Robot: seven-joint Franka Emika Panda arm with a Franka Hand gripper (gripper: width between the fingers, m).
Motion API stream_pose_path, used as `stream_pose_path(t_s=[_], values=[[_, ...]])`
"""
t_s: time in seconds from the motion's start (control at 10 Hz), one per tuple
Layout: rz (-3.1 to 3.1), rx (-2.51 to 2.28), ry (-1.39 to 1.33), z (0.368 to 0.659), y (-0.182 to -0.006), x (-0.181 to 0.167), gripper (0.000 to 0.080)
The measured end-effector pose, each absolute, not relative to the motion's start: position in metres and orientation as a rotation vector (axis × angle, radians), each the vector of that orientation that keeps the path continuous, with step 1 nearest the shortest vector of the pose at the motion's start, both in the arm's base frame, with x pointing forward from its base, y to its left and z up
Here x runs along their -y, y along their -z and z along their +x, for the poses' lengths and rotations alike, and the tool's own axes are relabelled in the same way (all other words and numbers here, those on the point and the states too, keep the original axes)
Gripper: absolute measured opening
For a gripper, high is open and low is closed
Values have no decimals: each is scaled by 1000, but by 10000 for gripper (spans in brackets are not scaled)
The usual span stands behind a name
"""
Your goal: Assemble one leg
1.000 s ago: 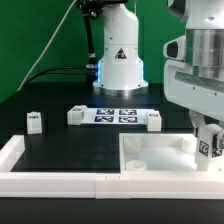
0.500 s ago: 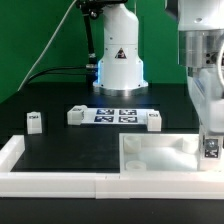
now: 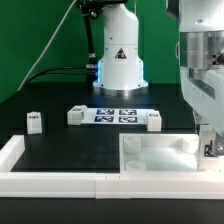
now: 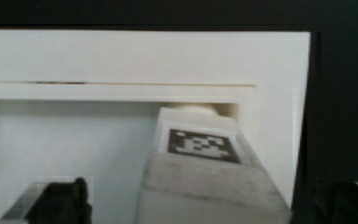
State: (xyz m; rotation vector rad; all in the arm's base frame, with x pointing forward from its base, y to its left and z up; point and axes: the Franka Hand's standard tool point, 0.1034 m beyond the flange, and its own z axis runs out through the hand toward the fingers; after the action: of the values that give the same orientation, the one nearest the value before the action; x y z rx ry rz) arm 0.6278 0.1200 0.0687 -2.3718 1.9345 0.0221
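Observation:
My gripper (image 3: 209,146) is at the exterior view's right, open around one leg (image 3: 210,149), a small white block with a square tag. The leg stands upright at the right corner of the white tray-like tabletop (image 3: 150,160). In the wrist view the leg (image 4: 202,150) runs between the dark fingers (image 4: 60,200) of my gripper (image 4: 202,208), and its rounded end meets the tabletop's rim (image 4: 87,95). Three other legs stand on the black table: one at the left (image 3: 33,121) and two (image 3: 75,116) (image 3: 153,121) beside the marker board.
The marker board (image 3: 115,115) lies flat at mid table between two of the legs. The arm's white base (image 3: 118,55) stands behind it. A white rail (image 3: 50,182) runs along the table's front and left edge.
My gripper has opened wider and turned, and the leg has stayed at the tabletop's right corner.

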Motion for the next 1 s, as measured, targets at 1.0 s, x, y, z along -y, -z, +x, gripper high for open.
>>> stream_pose_path(t_s=[1.0], values=[[-3106, -336, 44, 629, -71, -118, 649]])
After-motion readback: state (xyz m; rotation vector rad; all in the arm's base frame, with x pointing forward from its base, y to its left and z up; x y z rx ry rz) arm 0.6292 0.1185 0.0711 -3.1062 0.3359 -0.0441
